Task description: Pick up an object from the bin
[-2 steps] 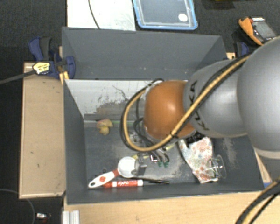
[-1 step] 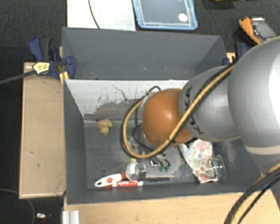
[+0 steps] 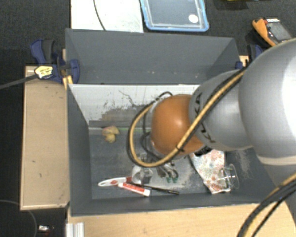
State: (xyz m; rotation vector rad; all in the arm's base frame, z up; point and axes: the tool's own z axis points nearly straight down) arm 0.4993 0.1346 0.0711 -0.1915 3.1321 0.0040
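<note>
My gripper hangs low in the bin's front middle, mostly hidden under the arm's orange cover. Just in front of it and to its left lies a red and white tube-like thing with a white flat end. A thin black stick lies beside that, along the front wall. Right of the gripper is a floral-patterned packet, with a clear plastic piece at its right edge. The view does not show whether the gripper touches any of these.
A small tan lump sits alone at the bin's left, near the back wall. The arm and its cables cover the bin's right half.
</note>
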